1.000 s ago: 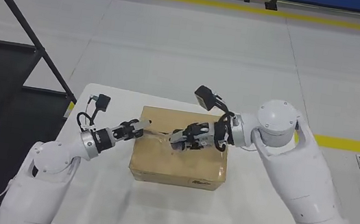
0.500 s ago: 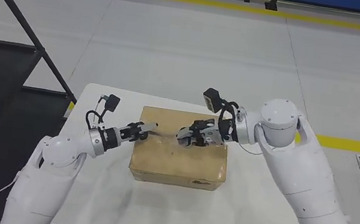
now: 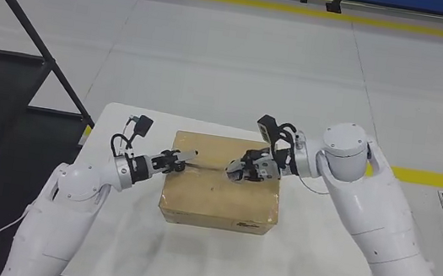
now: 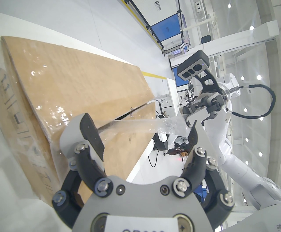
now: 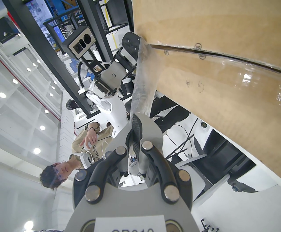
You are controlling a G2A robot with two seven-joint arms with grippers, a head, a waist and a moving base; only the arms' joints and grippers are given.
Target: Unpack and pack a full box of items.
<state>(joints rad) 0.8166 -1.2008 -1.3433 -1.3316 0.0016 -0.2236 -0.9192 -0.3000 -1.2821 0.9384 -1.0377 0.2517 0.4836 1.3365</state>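
Cardboard box (image 3: 221, 191) sits shut on the table (image 3: 317, 245). My right hand (image 5: 134, 123) is pinching the clear tape strip (image 5: 142, 87) to peel the seam open. Left hand (image 4: 140, 129) is spread wide around it, probably steadying.

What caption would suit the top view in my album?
Two robot arms at a cardboard box: right gripper pinching clear tape lifted from its seam, left gripper open.

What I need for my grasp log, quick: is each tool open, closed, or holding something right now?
Left tool: open, at the edge of the box.
Right tool: closed on the clear tape strip.
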